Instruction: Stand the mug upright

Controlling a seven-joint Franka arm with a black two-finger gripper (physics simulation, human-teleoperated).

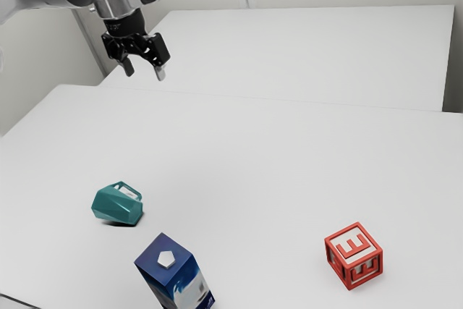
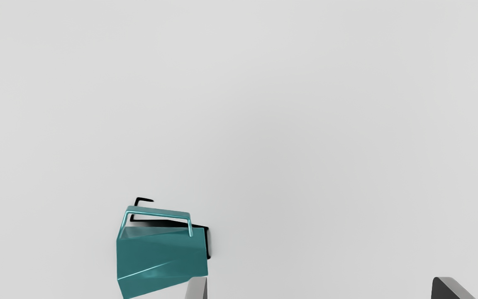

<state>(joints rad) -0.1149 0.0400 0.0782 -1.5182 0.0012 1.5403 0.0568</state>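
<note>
One gripper [image 1: 145, 72], wide and empty — you're at the approach; next, align over the teal mug [image 2: 162, 255] (it's on its side).

In the exterior view, my gripper [image 1: 145, 73] at ten o'clock is black, and the mug [image 1: 117, 205] at eight o'clock is teal. The carton [image 1: 176, 280] at seven o'clock is blue with white pattern and white cap [image 1: 166, 259]; the block [image 1: 354, 255], between four and five o'clock, has red edges and red letters E.
</note>
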